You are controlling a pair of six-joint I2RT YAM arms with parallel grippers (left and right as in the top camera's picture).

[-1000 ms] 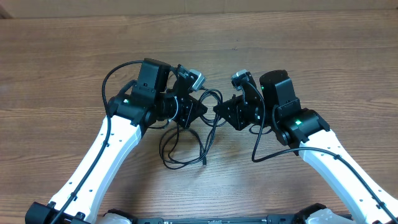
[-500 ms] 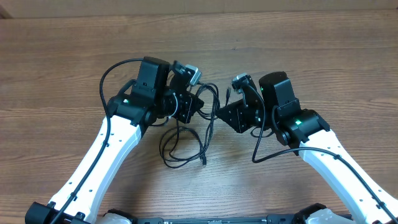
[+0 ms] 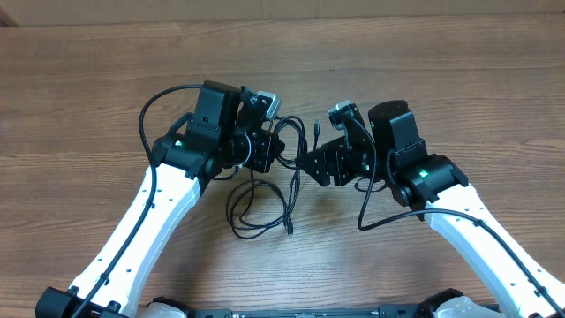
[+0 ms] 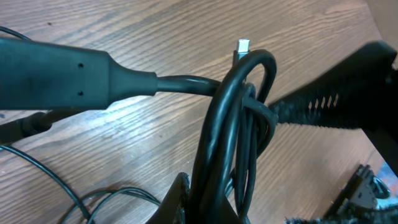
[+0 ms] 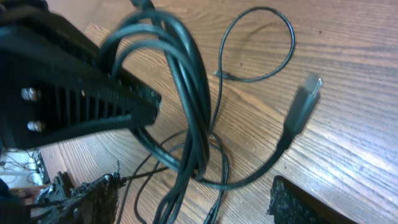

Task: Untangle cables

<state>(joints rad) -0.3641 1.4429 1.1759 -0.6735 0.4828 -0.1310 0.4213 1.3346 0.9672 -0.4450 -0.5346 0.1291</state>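
Two grippers are facing each other: the left gripper (image 3: 272,150) is seemingly pinching the looped cables (image 4: 224,118), while the right gripper (image 3: 311,164) is standing spread wide beside them.

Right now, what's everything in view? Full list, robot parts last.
cables: one tangled bundle, strand count unclear, black, mid-table between the grippers, loops trailing on the wood toward the robot
plugs: at least two seen, black with metal tip, one free end sticking out in the air beside the bundle
table: one, brown wood grain, under everything
arm wires: two, thicker black, looping off each arm
wrist cameras: two, grey, above the grippers
arms: two, white with black joints, reaching in from the near edge
left gripper: black, shut on the bundle
right gripper: black, open beside the bundle
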